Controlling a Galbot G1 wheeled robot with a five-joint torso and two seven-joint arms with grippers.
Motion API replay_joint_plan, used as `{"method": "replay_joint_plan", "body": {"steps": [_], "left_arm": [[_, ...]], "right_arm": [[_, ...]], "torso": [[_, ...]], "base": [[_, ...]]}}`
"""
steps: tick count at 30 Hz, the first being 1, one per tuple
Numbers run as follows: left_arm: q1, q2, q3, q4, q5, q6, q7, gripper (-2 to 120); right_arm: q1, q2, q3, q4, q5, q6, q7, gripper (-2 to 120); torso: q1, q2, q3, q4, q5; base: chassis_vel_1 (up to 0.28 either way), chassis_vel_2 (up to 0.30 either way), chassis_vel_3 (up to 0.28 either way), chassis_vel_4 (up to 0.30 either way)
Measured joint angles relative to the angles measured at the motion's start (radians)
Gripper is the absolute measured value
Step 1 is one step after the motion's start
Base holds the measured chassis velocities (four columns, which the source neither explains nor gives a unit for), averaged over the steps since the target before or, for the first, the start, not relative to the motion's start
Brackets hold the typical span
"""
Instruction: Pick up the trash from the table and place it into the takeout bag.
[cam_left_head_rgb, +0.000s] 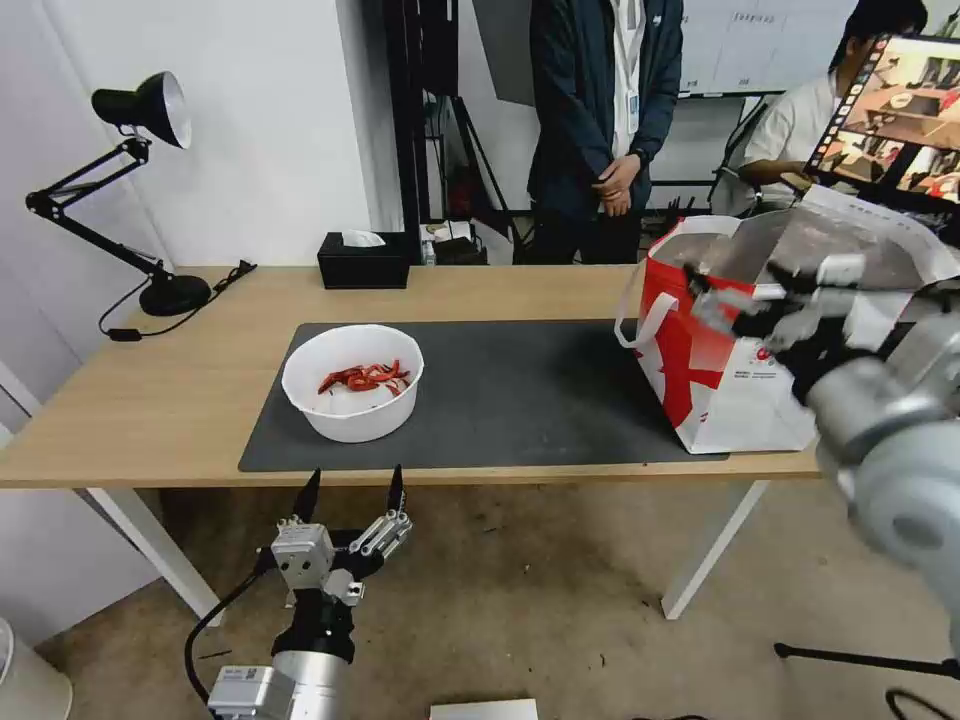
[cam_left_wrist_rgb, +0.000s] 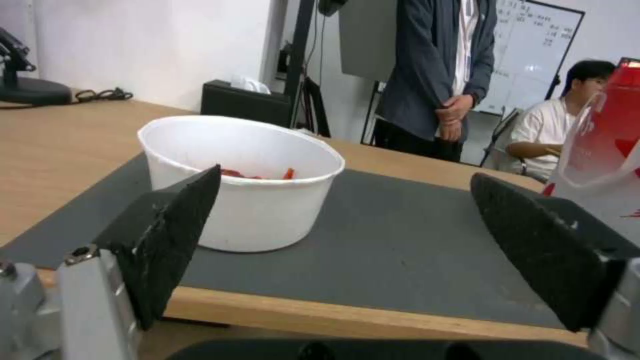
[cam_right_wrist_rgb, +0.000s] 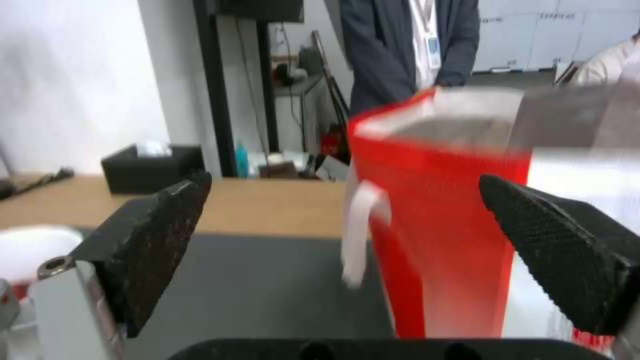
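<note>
The trash I see is a white bowl of red peel scraps, standing at the left end of the dark grey mat on the table. My left gripper is held open above table height, just short of the table's front edge, in front of the bowl; nothing is between its fingers. The takeout bag stands upright at the mat's right end, its mouth open. My right gripper is open and empty, close to the bag's near top edge. From the right wrist, the bag's red side lies straight ahead.
A black tissue box sits at the table's far edge, and a black desk lamp stands at the far left. Between bowl and bag the mat is bare. A screen stands behind the bag. Two people are beyond the table.
</note>
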Motion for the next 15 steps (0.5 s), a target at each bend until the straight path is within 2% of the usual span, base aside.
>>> {"method": "replay_joint_plan", "body": {"steps": [1, 4, 5, 6, 8, 11, 15], "left_arm": [[0.000, 0.000, 0.000, 0.000, 0.000, 0.000, 0.000, 100], [0.006, 0.000, -0.006, -0.007, -0.001, -0.003, -0.002, 100], [0.006, 0.000, -0.006, -0.007, -0.001, -0.003, -0.002, 100], [0.008, 0.000, -0.008, -0.009, -0.001, -0.004, -0.003, 100], [0.009, 0.001, -0.008, -0.009, -0.002, -0.004, -0.003, 100], [0.013, 0.002, -0.006, -0.011, -0.002, -0.006, -0.004, 100], [0.014, 0.003, -0.004, -0.010, -0.002, -0.007, -0.004, 100]], "right_arm": [[0.000, 0.000, 0.000, 0.000, 0.000, 0.000, 0.000, 100], [-0.156, 0.081, 0.033, -0.014, -0.184, 0.105, -0.131, 100], [-0.156, 0.081, 0.033, -0.014, -0.184, 0.105, -0.131, 100], [-0.207, 0.110, 0.046, -0.027, -0.245, 0.144, -0.178, 100], [-0.226, 0.123, 0.052, -0.032, -0.263, 0.157, -0.192, 100], [-0.371, 0.228, 0.091, -0.057, -0.337, 0.249, -0.261, 100], [-0.436, 0.283, 0.114, -0.072, -0.378, 0.307, -0.292, 100]], "torso": [[0.000, 0.000, 0.000, 0.0000, 0.0000], [0.000, 0.000, 0.000, 0.0000, 0.0000], [0.000, 0.000, 0.000, 0.0000, 0.0000], [0.000, 0.000, 0.000, -0.0001, 0.0000], [0.000, 0.000, 0.000, 0.0000, 0.0001], [0.000, 0.000, 0.000, -0.0001, 0.0000], [0.000, 0.000, 0.000, -0.0001, 0.0001]], "base": [[0.000, 0.000, 0.000, 0.000], [0.000, 0.000, 0.000, 0.000], [0.000, 0.000, 0.000, 0.000], [0.000, 0.000, 0.000, 0.000], [0.000, 0.000, 0.000, 0.000], [0.000, 0.000, 0.000, 0.000], [0.000, 0.000, 0.000, 0.000]]}}
